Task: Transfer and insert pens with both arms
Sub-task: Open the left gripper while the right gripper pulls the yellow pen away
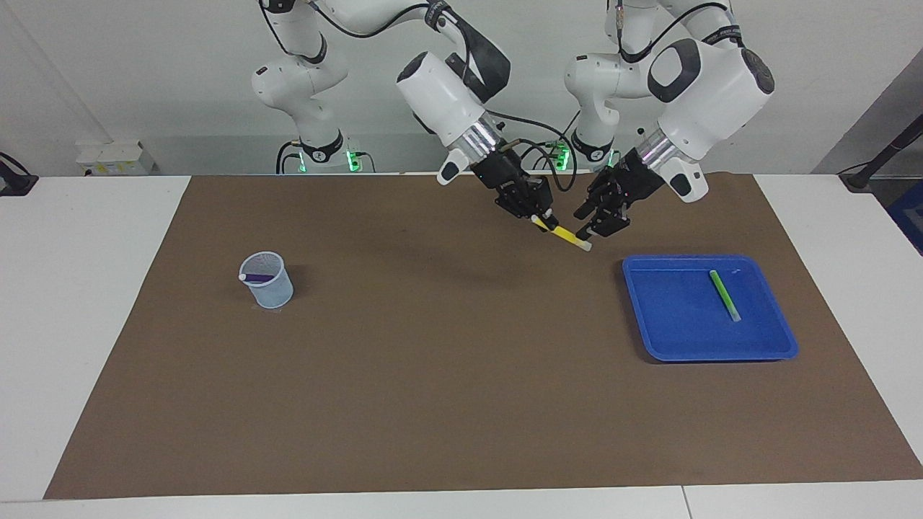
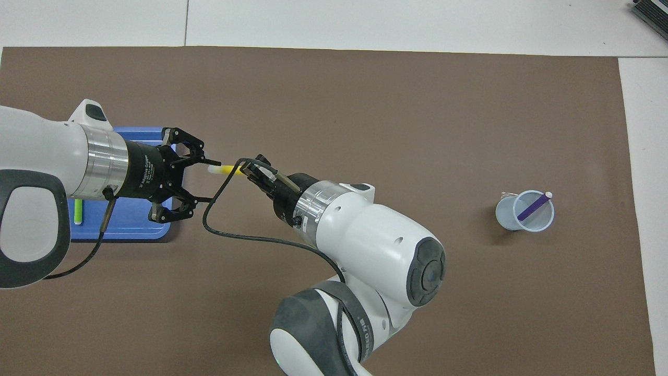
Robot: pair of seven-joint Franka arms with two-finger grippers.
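My right gripper (image 1: 537, 216) is shut on the yellow pen (image 1: 566, 235) and holds it in the air over the brown mat; its whitish end points at my left gripper. It also shows in the overhead view (image 2: 225, 169), held by the right gripper (image 2: 251, 169). My left gripper (image 1: 598, 225) is open just off that whitish end, not touching it, and in the overhead view (image 2: 206, 180) its jaws stand spread. The green pen (image 1: 723, 295) lies in the blue tray (image 1: 710, 355). The purple pen (image 1: 257, 277) stands in the pale cup (image 1: 272, 292).
The brown mat (image 1: 447, 375) covers most of the white table. The blue tray (image 2: 130, 235) sits toward the left arm's end, the cup (image 2: 505, 218) toward the right arm's end. The right arm's black cable (image 2: 235, 250) hangs over the mat.
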